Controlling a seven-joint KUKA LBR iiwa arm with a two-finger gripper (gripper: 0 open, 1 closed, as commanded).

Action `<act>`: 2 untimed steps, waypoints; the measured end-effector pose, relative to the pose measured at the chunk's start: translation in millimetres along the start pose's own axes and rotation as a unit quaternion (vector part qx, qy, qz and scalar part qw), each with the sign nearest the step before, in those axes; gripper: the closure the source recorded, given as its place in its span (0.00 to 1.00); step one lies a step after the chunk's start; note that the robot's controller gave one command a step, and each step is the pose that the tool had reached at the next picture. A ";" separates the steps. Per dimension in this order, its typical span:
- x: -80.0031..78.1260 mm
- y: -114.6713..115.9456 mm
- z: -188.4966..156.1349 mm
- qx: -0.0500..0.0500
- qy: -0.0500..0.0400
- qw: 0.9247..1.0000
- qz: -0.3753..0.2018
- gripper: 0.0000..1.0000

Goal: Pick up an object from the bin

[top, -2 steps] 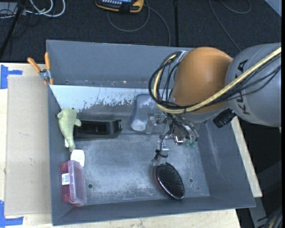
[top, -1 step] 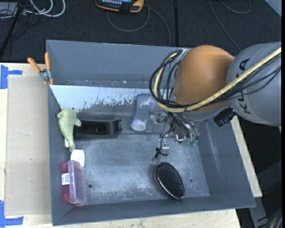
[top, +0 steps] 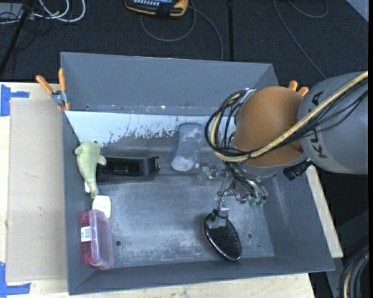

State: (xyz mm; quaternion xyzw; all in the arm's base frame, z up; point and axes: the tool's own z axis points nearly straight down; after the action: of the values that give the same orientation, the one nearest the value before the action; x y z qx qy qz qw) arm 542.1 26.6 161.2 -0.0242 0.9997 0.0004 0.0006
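Observation:
My gripper hangs below the orange wrist cover at the bin's front right. Its tip is right at the upper end of a black oval thing with a red rim that lies flat on the bin floor near the front wall. Whether it touches that thing I cannot tell. A clear plastic cup lies toward the back wall, up and to the left of the gripper.
A flat black block lies at the back left. Beside it, along the left wall, is a pale green plush toy. A pink bottle with a white cap lies in the front left corner. The arm and its cables cover the bin's right side.

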 end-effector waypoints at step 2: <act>14.2 -22.2 32.0 -0.001 0.003 0.985 -0.173 0.00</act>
State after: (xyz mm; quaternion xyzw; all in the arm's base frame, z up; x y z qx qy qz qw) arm 529.0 3.8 129.1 -0.1970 0.9804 0.0009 -0.0019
